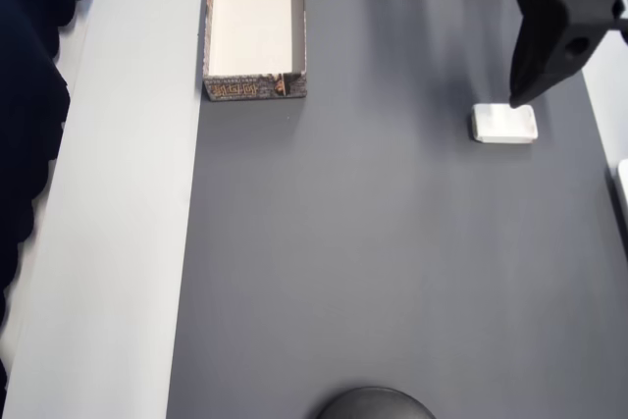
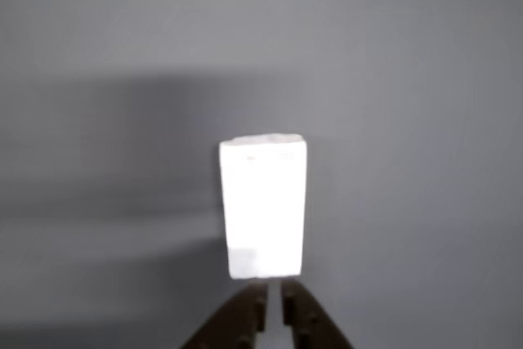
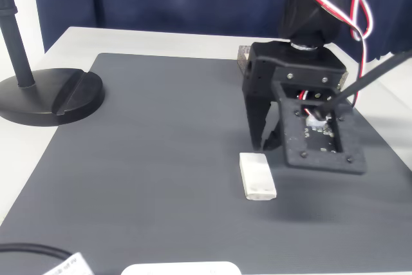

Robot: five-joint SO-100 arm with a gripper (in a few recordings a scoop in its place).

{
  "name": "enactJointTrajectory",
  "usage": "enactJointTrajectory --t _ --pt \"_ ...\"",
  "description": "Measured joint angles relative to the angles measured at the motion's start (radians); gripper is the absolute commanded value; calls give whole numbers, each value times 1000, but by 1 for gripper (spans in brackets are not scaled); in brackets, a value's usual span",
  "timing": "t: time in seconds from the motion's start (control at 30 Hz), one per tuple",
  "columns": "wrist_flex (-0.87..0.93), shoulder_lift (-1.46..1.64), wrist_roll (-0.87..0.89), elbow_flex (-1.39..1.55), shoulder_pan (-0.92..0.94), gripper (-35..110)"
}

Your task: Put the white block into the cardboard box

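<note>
Grey mat [image 1: 373, 272], white block [image 1: 504, 124], cardboard box [image 1: 254, 88]

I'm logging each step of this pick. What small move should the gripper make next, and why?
Probably open the jaws, then lower over the white block. The gripper hangs at the block's far end with fingertips nearly together, and the block lies flat on the mat, ungrasped, far from the cardboard box.

Wide bare stretch of dark grey mat [image 1: 373, 262] between the white block [image 1: 503, 124] at the right and the cardboard box [image 1: 255, 22] at the upper left in the overhead view, with nothing standing on it. Box open on top, interior bare, low walls the sole barrier. Off that stretch, a black round stand base [image 3: 50, 98] and its pole at the mat's left edge in the fixed view, well apart from block and gripper [image 3: 265, 145].
</note>
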Motion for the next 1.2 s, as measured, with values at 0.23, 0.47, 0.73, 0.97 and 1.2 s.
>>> enactJointTrajectory --t 0.23,0.47,0.73,0.97,1.2 --pt "0 0 15 0 0 28" --pt "-25 0 15 0 0 35" --pt "-34 0 15 0 0 32" --pt "-64 -21 9 0 -3 32" --pt "-103 -51 -21 0 -21 32"
